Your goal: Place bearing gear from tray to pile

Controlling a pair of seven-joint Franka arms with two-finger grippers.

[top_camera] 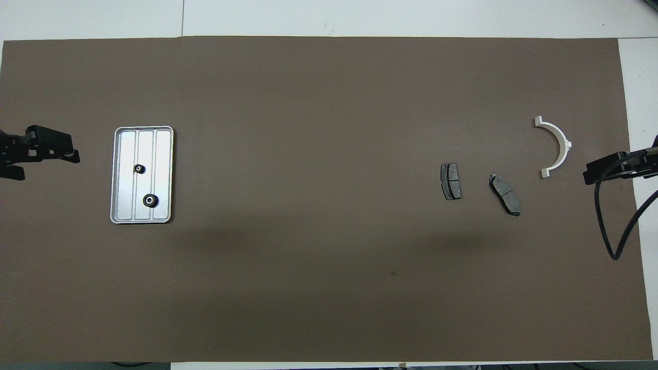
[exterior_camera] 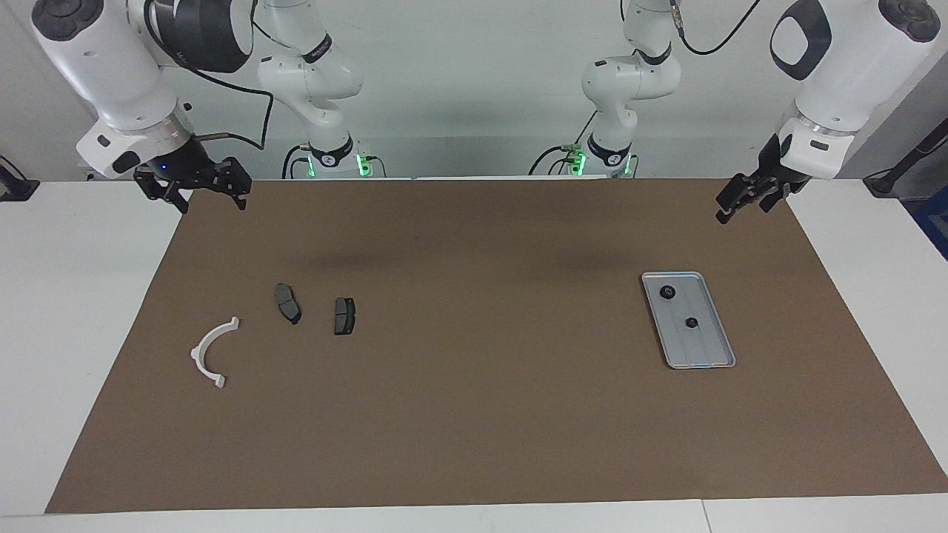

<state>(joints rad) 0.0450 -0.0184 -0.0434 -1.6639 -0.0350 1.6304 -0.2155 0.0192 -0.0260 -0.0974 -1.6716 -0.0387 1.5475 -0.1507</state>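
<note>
Lying apart, tray, pile, brown mat

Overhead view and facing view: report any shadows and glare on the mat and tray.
Overhead view: two broad soft shadows on the brown mat nearer the robots than the parts; the tray shines bright. Facing view: two faint blurred shadows lie on the mat nearer the robots than the parts; the tray looks duller.

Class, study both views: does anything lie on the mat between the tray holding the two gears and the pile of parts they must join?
Nothing visible does. The tray with its two gears sits toward the left arm's end; the pile lies toward the right arm's end, with only bare brown mat between them.
</note>
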